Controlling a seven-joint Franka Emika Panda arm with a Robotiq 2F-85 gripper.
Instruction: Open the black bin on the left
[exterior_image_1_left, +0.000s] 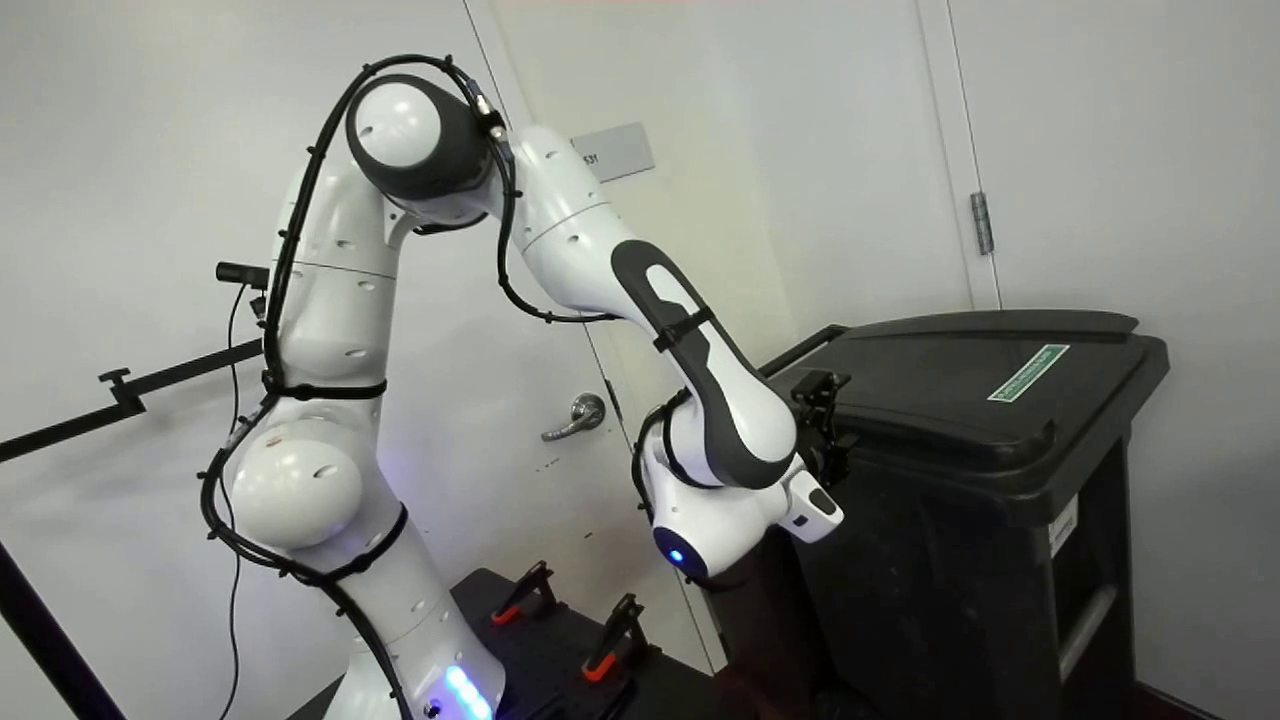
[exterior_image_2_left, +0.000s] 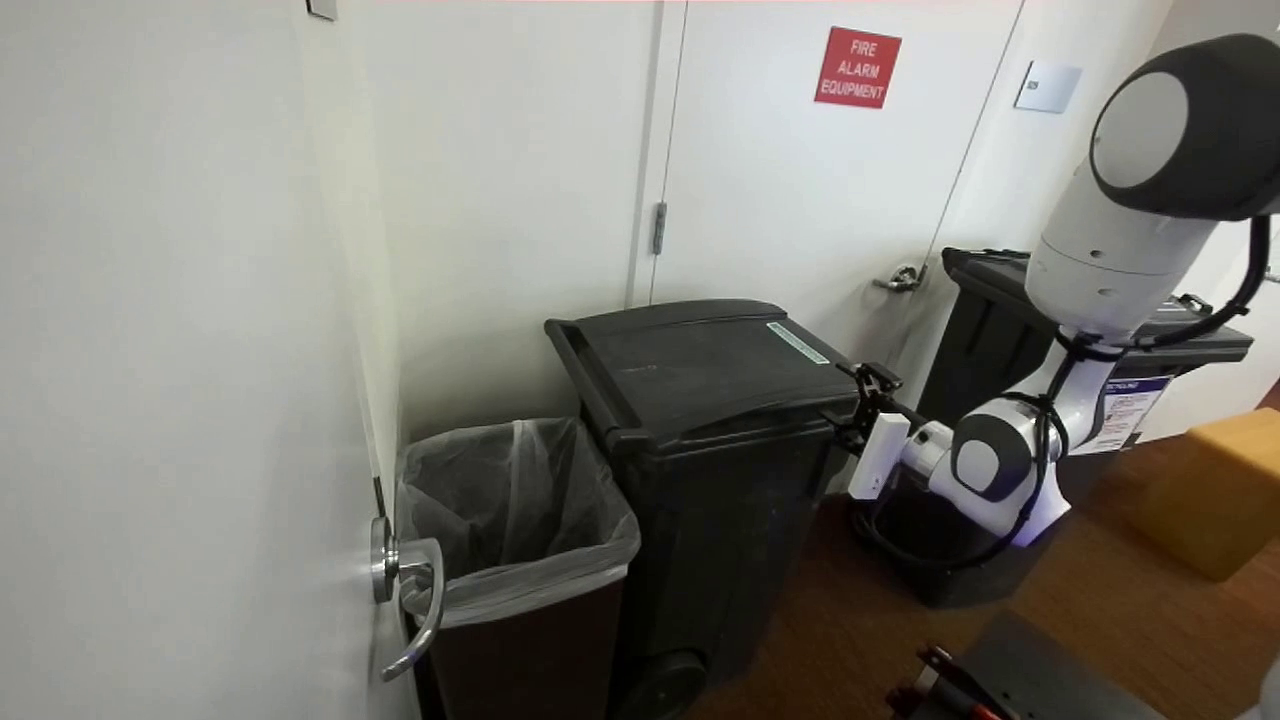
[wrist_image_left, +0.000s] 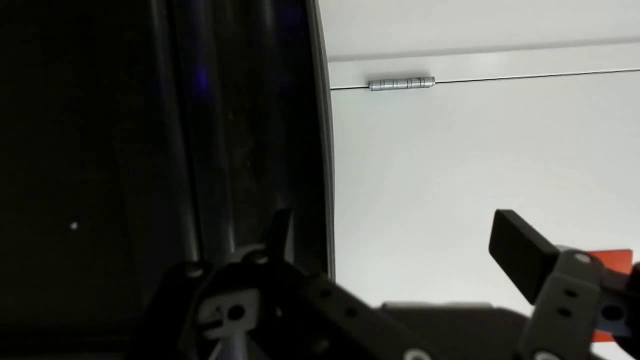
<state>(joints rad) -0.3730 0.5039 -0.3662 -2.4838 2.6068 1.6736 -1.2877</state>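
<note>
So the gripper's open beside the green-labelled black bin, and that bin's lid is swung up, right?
Not quite: the lid of the black bin lies down, closed, in both exterior views. The gripper beside it is open.

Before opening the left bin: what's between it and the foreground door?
An exterior view shows a lined trash can between the bin and the door.
</note>
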